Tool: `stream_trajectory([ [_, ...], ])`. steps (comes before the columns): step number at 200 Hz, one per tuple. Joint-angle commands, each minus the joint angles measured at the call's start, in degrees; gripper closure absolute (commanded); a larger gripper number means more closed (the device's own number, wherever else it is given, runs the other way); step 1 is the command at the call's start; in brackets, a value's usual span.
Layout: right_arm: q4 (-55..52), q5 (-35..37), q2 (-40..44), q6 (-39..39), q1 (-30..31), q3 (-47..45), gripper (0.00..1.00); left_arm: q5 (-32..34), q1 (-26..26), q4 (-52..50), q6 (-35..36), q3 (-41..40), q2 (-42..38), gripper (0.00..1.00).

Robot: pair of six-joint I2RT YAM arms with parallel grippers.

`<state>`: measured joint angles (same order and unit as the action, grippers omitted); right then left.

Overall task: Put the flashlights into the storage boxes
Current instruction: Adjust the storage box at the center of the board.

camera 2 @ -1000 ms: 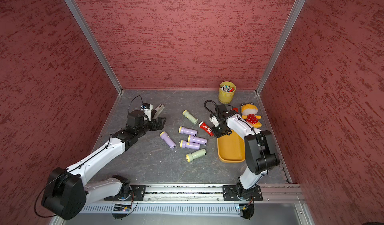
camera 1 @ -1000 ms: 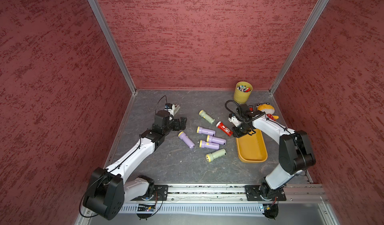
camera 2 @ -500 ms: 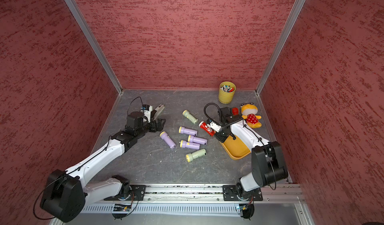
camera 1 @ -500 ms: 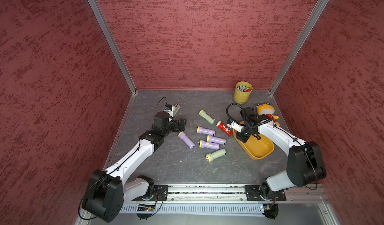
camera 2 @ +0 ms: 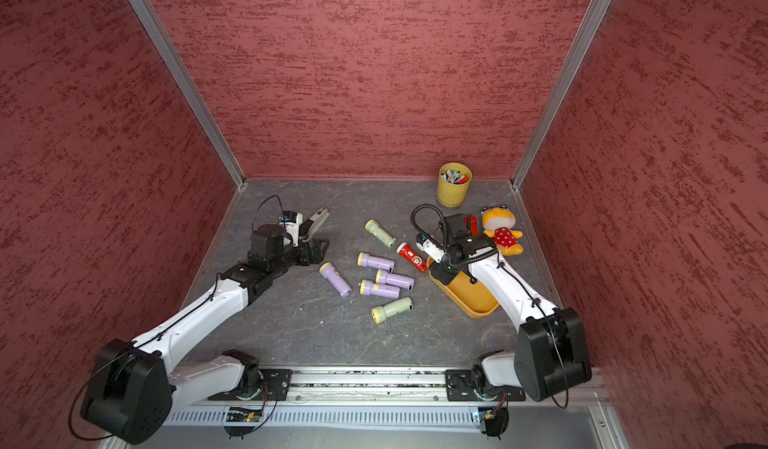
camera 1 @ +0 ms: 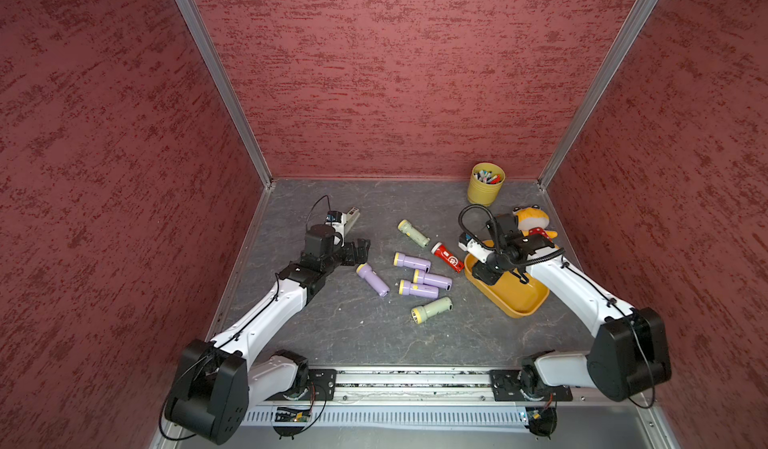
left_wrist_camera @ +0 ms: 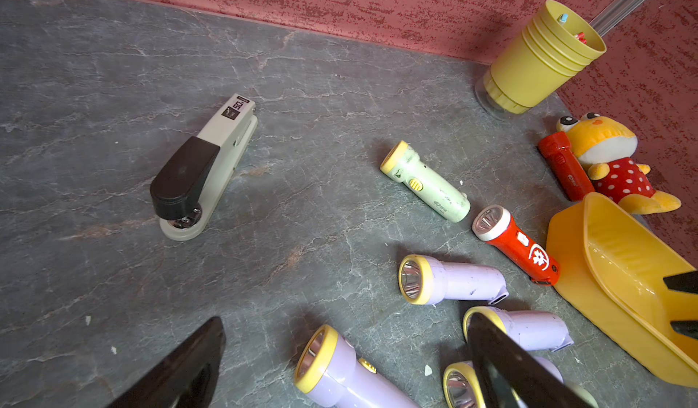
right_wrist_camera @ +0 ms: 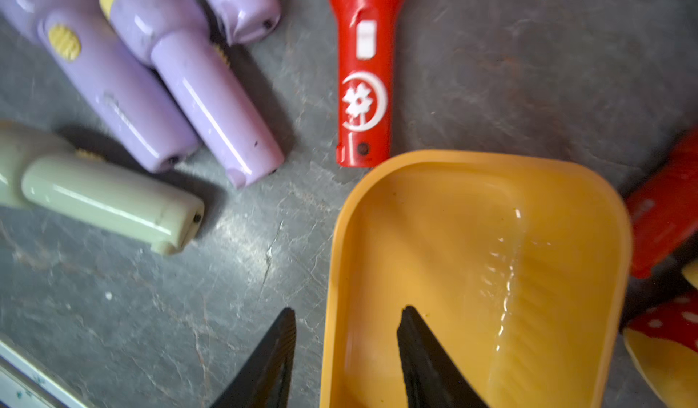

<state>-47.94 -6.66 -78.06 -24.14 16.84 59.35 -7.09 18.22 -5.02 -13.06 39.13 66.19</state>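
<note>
flashlights [camera 1: 411, 261] scattered, orange tray [camera 1: 517, 297] alongside

Scattered flashlights [camera 1: 432, 280] beside orange tray [camera 1: 517, 295]

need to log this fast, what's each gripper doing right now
left gripper: open, holding nothing
right gripper: open, jaws astride the rim of the tray, not gripping it

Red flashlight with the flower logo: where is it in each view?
Both top views: red flashlight on the floor, right of the lilac flashlights.
Left wrist: red flashlight between green flashlight and orange tray.
Right wrist: red flashlight beside the lilac flashlights' tails.
Landmark: orange tray corner by its tail end.
</note>
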Motion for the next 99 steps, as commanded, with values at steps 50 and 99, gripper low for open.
stream_trajectory([
  [50, 7.0, 6.0, 0.3, 52.4, 0.3, 5.0, 0.49, -8.2, -0.1, 3.1, 5.2, 0.8, -0.5, 0.0],
  [99, 4.5, 13.2, -1.6, 72.4, -0.9, 5.1, 0.33, -7.1, -0.1, 2.2, 7.3, 1.4, 0.2, 0.0],
])
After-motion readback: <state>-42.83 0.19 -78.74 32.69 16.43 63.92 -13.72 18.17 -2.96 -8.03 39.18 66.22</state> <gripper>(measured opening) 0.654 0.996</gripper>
